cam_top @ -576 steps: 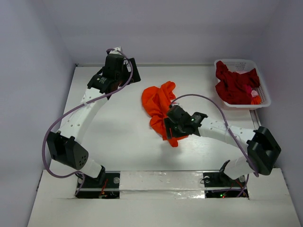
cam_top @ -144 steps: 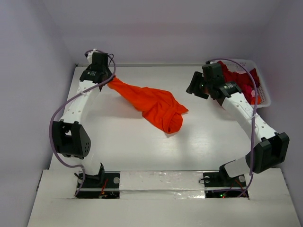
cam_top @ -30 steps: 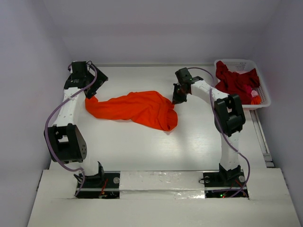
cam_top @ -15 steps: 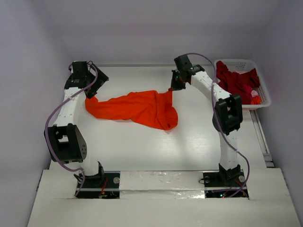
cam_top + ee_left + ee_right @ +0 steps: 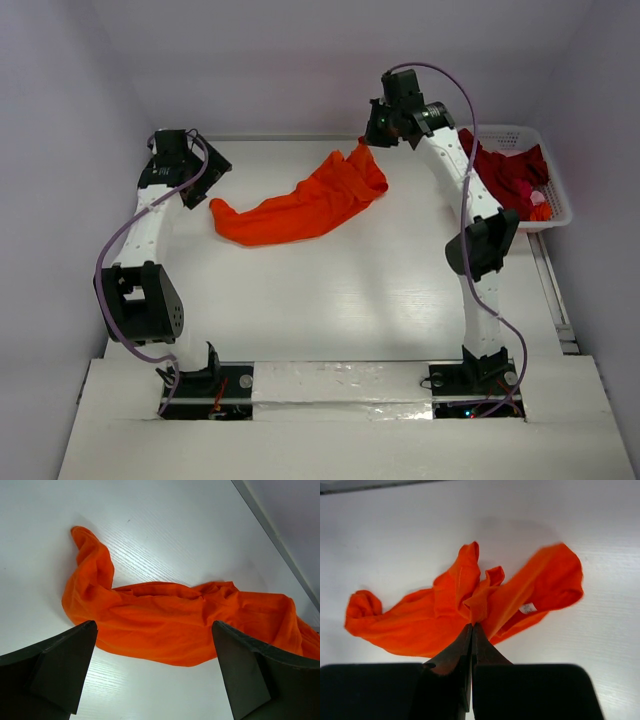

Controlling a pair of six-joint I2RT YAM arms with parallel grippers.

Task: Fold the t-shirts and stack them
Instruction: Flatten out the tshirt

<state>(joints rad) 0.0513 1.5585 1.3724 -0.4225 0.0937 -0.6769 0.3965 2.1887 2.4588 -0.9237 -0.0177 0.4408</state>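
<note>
The orange t-shirt (image 5: 305, 205) stretches across the back half of the table, its right end lifted. My right gripper (image 5: 372, 140) is shut on a pinch of that orange cloth (image 5: 479, 605), holding it above the table; a small white label (image 5: 528, 608) shows near the grip. My left gripper (image 5: 200, 180) hovers at the back left, open, with nothing between its fingers (image 5: 60, 672); the t-shirt's left end (image 5: 90, 575) lies just beyond them. A dark red t-shirt (image 5: 500, 180) lies heaped in the white basket (image 5: 560, 205).
The basket stands at the back right edge, with a small pink and orange item (image 5: 538, 205) in it. The walls close the table at the back and sides. Purple cables loop off both arms.
My right gripper has closed on the orange t-shirt's right end and risen toward the back, dragging the cloth right and away from the left gripper. The left arm has moved sideways and down.
</note>
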